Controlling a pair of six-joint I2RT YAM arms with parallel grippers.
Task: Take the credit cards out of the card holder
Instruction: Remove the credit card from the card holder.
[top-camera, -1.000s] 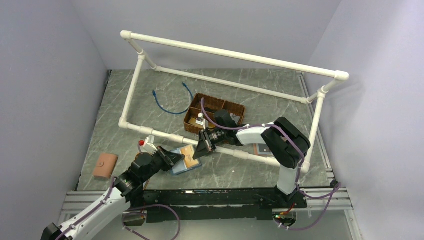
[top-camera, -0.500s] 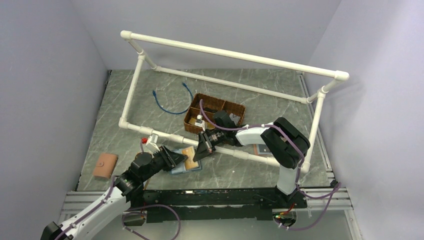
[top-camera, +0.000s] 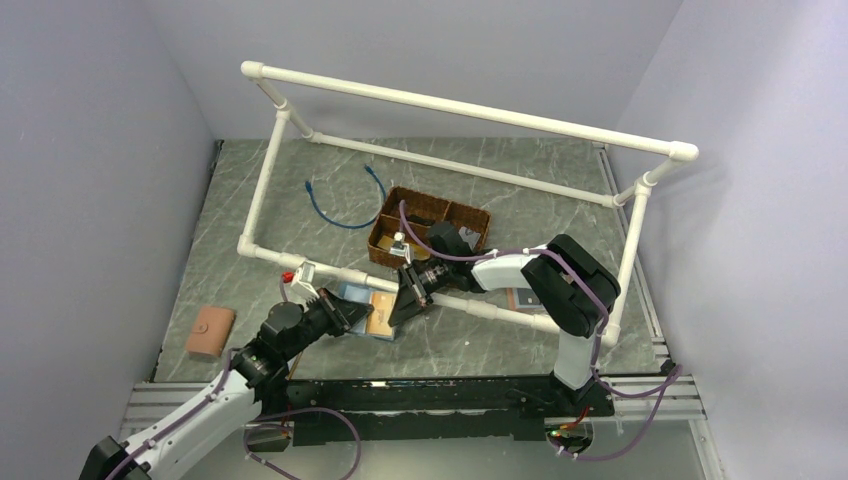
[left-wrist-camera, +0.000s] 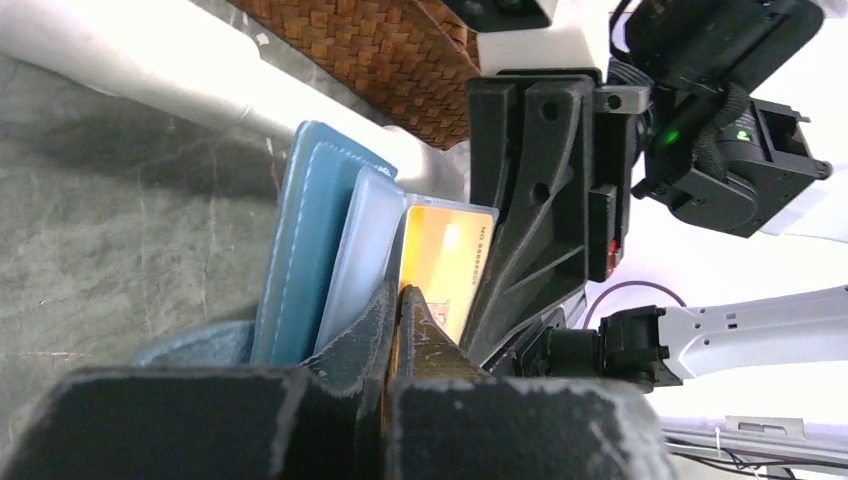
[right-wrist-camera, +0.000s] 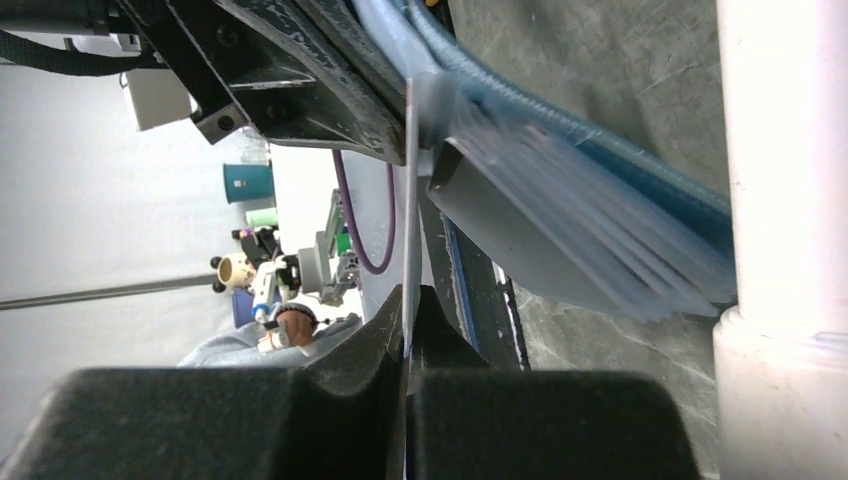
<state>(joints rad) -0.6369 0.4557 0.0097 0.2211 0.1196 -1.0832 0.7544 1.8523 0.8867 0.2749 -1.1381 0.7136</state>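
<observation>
Card holder (top-camera: 353, 296) edge just beside pipe (top-camera: 330, 271)

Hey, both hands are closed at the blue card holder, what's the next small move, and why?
Probably draw the left hand slowly back, sliding the card straight out of the card holder. That hand is shut on the card's edge, the card sits partly in a pocket, and the right hand pinches the holder's clear pocket, bracing it.
</observation>
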